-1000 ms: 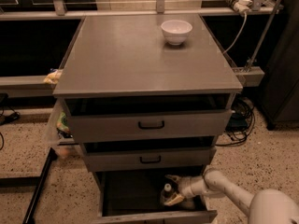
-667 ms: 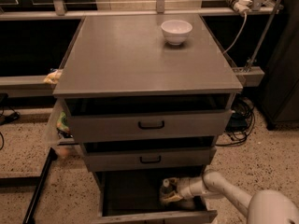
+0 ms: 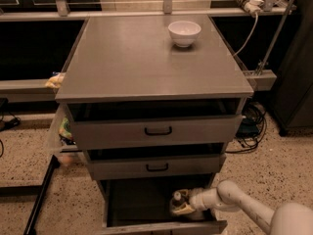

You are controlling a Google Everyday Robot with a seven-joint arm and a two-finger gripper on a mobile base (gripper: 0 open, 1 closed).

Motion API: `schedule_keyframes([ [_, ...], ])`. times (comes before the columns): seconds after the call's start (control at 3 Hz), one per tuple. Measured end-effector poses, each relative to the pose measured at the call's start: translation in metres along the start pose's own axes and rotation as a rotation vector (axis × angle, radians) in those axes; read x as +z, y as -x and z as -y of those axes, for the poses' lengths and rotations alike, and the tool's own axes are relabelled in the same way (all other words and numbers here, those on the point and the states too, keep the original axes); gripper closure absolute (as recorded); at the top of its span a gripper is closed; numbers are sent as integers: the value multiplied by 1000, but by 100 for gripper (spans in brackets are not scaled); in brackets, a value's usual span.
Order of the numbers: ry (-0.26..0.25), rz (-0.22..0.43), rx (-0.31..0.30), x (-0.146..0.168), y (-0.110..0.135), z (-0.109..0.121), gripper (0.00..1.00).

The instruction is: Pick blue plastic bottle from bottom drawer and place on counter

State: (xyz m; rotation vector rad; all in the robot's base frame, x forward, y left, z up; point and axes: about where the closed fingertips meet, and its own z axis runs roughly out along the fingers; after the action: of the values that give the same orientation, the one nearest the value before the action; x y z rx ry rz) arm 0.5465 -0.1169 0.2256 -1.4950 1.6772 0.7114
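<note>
The fingers [image 3: 184, 209] close on the lower body of the blue plastic bottle [image 3: 177, 199]. One pale, yellowish fingertip lies across its front and the other is hidden behind it. The gripper [image 3: 180, 206] is low down, beneath the counter [image 3: 146, 62] and under its front right part. Its white arm [image 3: 235, 203] comes in from the right, from beyond the counter's right edge.

The bottle stands upright with its long axis vertical and its white cap pointing up toward the underside of the counter. It sits inside the bottom drawer [image 3: 161, 227], the lowest level under the counter, which is pulled out so that its dark tray is open to view.

There is one bottle. There is one white bowl [image 3: 184, 32], resting on the counter toward its back right and well apart from the bottle. Under the counter are three drawers. The upper drawer [image 3: 195, 130] and the middle drawer [image 3: 195, 165] each have one black handle and are slightly pulled out. The bottom drawer has a plain front rim.

No writing can be read on the bottle's label or anywhere else.
</note>
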Motion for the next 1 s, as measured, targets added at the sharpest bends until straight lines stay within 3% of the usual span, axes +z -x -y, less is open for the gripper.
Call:
schedule_keyframes([
  [0.33,-17,-3,10,-39,22,-11,100],
  [0.67,-12,-27,1,-74,66,-16,100],
  [1.0,-21,-63,-6,-98,140,-13,100],
])
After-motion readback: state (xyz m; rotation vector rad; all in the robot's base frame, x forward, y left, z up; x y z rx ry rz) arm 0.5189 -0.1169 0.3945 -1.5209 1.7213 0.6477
